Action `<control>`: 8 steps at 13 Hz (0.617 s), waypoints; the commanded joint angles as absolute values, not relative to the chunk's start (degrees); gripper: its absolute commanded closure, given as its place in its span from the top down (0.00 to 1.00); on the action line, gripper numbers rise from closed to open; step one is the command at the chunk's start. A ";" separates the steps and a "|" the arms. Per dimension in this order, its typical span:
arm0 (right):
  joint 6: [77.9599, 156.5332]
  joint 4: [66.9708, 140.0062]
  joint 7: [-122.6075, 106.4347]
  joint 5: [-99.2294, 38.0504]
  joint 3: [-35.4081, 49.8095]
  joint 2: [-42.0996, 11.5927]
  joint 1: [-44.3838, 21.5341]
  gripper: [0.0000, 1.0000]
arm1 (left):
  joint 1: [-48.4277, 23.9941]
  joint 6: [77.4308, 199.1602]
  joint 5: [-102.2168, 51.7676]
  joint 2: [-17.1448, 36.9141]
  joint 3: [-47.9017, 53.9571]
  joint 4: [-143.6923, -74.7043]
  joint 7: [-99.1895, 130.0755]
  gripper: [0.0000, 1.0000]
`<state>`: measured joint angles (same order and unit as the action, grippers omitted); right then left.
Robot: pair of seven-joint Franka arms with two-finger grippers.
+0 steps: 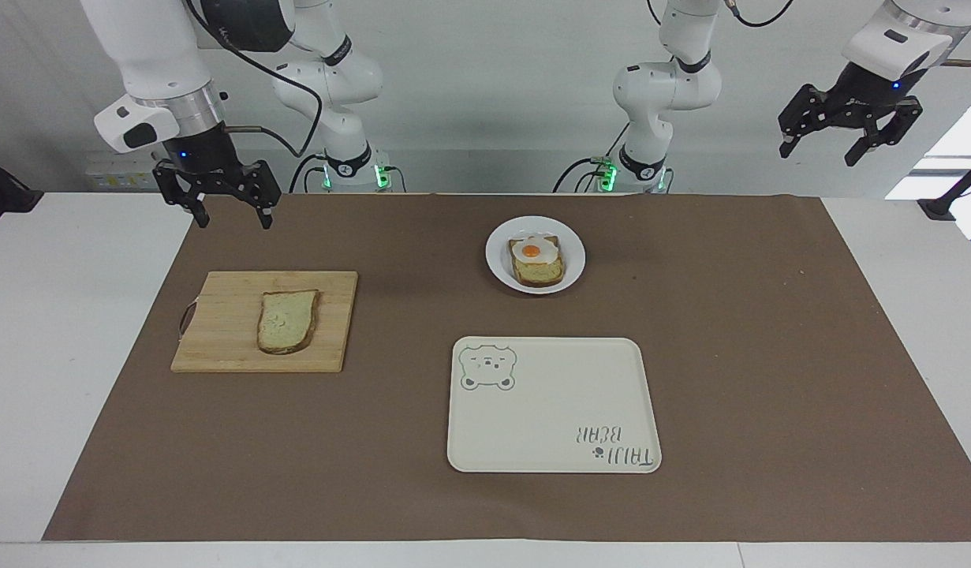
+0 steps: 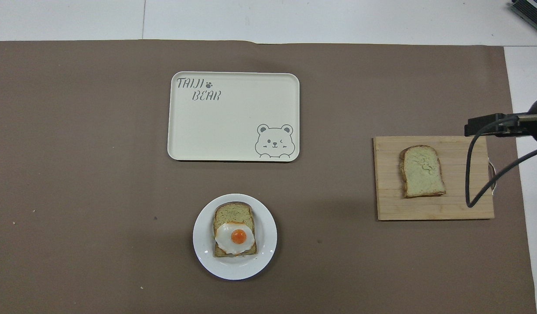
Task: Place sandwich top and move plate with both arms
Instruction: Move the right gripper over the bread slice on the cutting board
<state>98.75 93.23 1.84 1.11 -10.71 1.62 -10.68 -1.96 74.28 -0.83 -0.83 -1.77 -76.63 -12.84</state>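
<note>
arms: glossy white jointed casings, black bands at the joints
wrists: silver metal rings
right gripper (image 1: pixel 229 207): black, small blue light above
left gripper (image 1: pixel 849 136): black, blue light
cables: black, looping
bases: green lights

Wooden board (image 1: pixel 264 321), glossy white plate (image 1: pixel 572 268)

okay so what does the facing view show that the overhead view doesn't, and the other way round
Both views show the right gripper, open, up in the air over the mat's edge by the cutting board, but only the facing view shows the left gripper, open, waiting high at its own end.

Only the overhead view shows the tray lettering upright.

Both show the sandwich top lying on the cutting board, and the plate carrying the egg-topped bread slice, nearer to the robots than the tray.
</note>
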 commanded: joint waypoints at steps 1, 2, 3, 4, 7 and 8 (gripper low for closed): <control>100.54 93.87 3.08 0.35 -10.46 1.67 -10.37 1.00 | -1.41 73.92 -1.05 -2.11 -1.58 -77.96 -12.66 1.00; 100.89 93.87 3.08 0.35 -10.46 1.32 -10.37 1.00 | -1.41 73.92 -1.05 -2.11 -1.58 -77.96 -12.66 1.00; 100.90 93.87 3.08 0.35 -10.46 1.32 -10.37 1.00 | -1.41 73.92 -1.05 -2.11 -1.58 -77.96 -12.66 1.00; 100.99 93.87 3.08 0.35 -10.46 1.32 -10.37 1.00 | -1.41 73.92 -0.97 -2.11 -1.58 -77.96 -12.66 1.00; 101.34 93.87 3.08 0.35 -10.46 1.06 -10.19 1.00 | -1.41 73.92 -1.05 -2.11 -1.58 -77.96 -12.66 1.00; 101.42 93.87 3.08 0.35 -10.37 0.97 -10.11 1.00 | -1.41 73.92 -0.97 -2.11 -1.58 -77.96 -12.66 1.00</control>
<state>100.12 93.27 1.87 1.11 -10.76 1.01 -10.67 -1.96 74.28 -0.83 -0.83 -1.77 -76.63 -12.84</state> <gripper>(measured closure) 0.000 0.000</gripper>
